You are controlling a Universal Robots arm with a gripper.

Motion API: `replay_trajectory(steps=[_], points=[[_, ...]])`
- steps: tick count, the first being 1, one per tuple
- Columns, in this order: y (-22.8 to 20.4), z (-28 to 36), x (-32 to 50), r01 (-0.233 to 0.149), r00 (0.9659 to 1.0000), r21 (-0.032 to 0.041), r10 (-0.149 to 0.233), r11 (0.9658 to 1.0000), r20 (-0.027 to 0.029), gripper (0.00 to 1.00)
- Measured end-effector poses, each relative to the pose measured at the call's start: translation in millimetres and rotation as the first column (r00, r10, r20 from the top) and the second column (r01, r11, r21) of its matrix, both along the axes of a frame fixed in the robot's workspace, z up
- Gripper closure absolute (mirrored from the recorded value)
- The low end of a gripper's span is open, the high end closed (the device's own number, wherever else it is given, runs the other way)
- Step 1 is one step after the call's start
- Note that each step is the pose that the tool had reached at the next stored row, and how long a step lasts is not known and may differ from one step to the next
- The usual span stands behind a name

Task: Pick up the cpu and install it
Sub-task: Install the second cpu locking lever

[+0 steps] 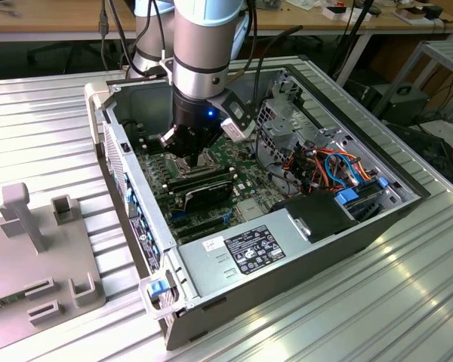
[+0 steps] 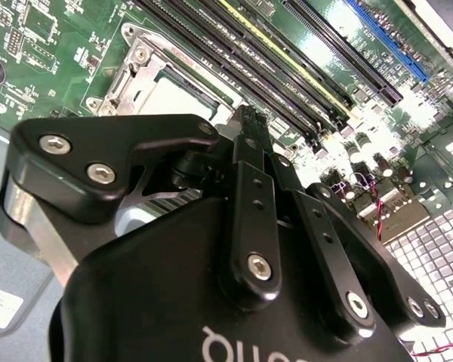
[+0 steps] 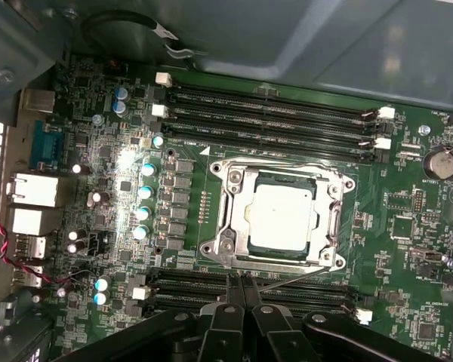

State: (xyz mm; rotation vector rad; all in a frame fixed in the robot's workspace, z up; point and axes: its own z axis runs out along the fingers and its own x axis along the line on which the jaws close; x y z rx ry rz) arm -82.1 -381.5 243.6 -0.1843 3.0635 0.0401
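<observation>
The cpu (image 3: 281,217), a square silver-lidded chip, lies flat inside the metal socket frame (image 3: 225,197) on the green motherboard (image 3: 408,219). My gripper (image 3: 240,285) hangs just off the socket's edge, over the nearest memory slots, with its black fingers pressed together and nothing between them. In the second wrist view the fingertips (image 2: 249,124) sit beside the socket (image 2: 136,72), where a pale patch of the cpu (image 2: 180,94) shows. The exterior view has the gripper (image 1: 189,156) lowered into the open computer case (image 1: 287,294).
Long black memory slots (image 3: 272,113) run on both sides of the socket. The case holds a power supply (image 1: 249,249) at the front and coloured cables (image 1: 332,166) on the exterior view's right. A grey fixture block (image 1: 38,256) stands on the ribbed table at the exterior view's left.
</observation>
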Motion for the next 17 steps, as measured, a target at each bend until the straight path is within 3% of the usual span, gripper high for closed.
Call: replay_trajectory(steps=[8, 11, 17], points=[[0.0, -0.1, 0.0, 0.000, 1.0000, -0.0004, 0.000, 1.0000, 0.0001, 0.89], [0.1, -0.8, 0.0, 0.000, 1.0000, 0.0067, 0.000, 1.0000, 0.0002, 0.89], [0.0, -1.3, 0.0, 0.000, 1.0000, 0.0068, 0.000, 1.0000, 0.0001, 0.89]])
